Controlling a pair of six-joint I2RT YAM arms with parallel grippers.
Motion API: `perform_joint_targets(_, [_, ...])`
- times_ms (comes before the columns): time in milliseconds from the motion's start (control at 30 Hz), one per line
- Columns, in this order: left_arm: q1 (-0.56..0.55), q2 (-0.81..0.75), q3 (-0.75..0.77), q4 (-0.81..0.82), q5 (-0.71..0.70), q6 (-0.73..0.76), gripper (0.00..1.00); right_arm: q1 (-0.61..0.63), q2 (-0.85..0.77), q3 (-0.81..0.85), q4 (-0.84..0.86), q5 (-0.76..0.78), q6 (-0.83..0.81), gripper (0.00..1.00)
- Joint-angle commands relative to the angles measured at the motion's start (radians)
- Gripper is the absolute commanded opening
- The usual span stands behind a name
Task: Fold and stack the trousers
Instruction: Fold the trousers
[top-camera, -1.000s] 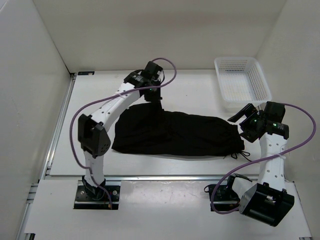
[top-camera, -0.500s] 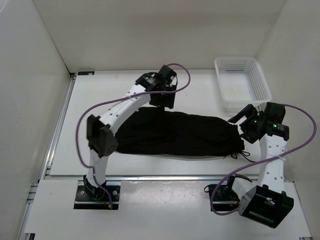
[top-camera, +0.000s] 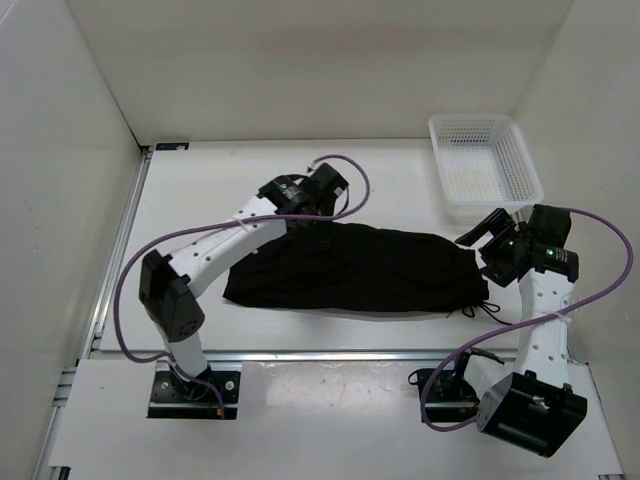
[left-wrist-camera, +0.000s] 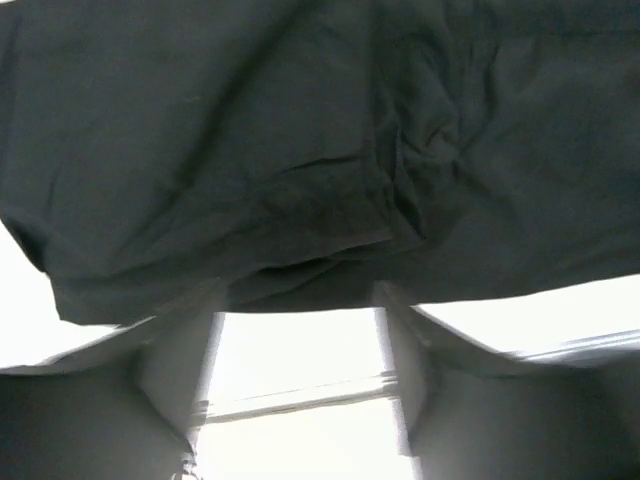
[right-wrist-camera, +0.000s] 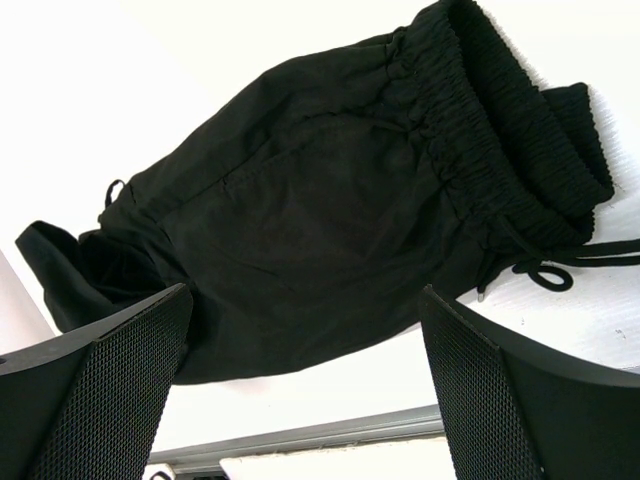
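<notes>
Trousers (top-camera: 350, 268) lie on the tabletop (top-camera: 390, 185), long axis running left to right, waistband just beside the right end effector (right-wrist-camera: 305, 295), which gapes empty. The left end effector (left-wrist-camera: 300, 300), fingers parted and empty, hovers at their far edge, nearer the legs.

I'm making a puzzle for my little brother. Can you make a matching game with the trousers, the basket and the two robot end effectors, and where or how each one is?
1 trousers
2 basket
3 left end effector
4 right end effector

A white, far right corner
B open, by the waistband
C black, partly folded
D open, at the trousers' far edge

Pairs: 1-C, 2-A, 3-D, 4-B
</notes>
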Motion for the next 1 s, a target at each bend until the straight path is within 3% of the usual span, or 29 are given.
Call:
perform_joint_targets(0, [-0.072,0.041,0.003,0.026,0.002,0.031,0.38,0.003,-0.023,0.0,0.019,-0.025,0.001,0.99])
perform_joint_targets(33, [-0.102,0.06,0.013,0.035,0.002,0.045,0.39,0.003,-0.023,0.0,0.019,-0.025,0.001,0.99])
perform_joint_targets(67, [-0.112,0.08,0.014,0.035,0.002,0.045,0.49,0.003,-0.023,0.0,0.019,-0.025,0.001,0.99])
perform_joint_targets(100, [-0.112,0.125,0.023,0.035,0.002,0.056,0.76,0.003,-0.023,0.0,0.019,-0.025,0.001,0.99])
perform_joint_targets(167, [-0.132,0.169,0.032,0.035,0.002,0.056,0.97,0.003,-0.023,0.0,0.019,-0.025,0.001,0.99])
perform_joint_targets(400, [-0.155,0.307,0.066,0.035,-0.049,0.045,1.0,0.003,-0.023,0.0,0.009,-0.025,0.001,0.99])
perform_joint_targets(467, [-0.164,0.316,0.066,0.035,-0.088,0.021,0.96,0.003,-0.023,0.0,0.009,-0.025,0.001,0.99])
perform_joint_targets(500, [-0.164,0.331,0.066,0.044,-0.089,0.008,0.88,0.003,-0.023,0.0,0.009,-0.025,0.001,0.99])
perform_joint_targets(700, [-0.164,0.332,0.046,0.034,-0.193,-0.047,0.65,0.003,-0.023,0.0,0.009,-0.025,0.001,0.99])
perform_joint_targets(900, [-0.164,0.31,0.089,-0.026,-0.261,-0.07,0.1,0.003,-0.023,0.0,0.009,-0.025,0.001,0.99])
perform_joint_targets(967, [-0.164,0.281,0.1,-0.049,-0.261,-0.041,0.1,0.003,-0.023,0.0,0.009,-0.034,0.001,0.99])
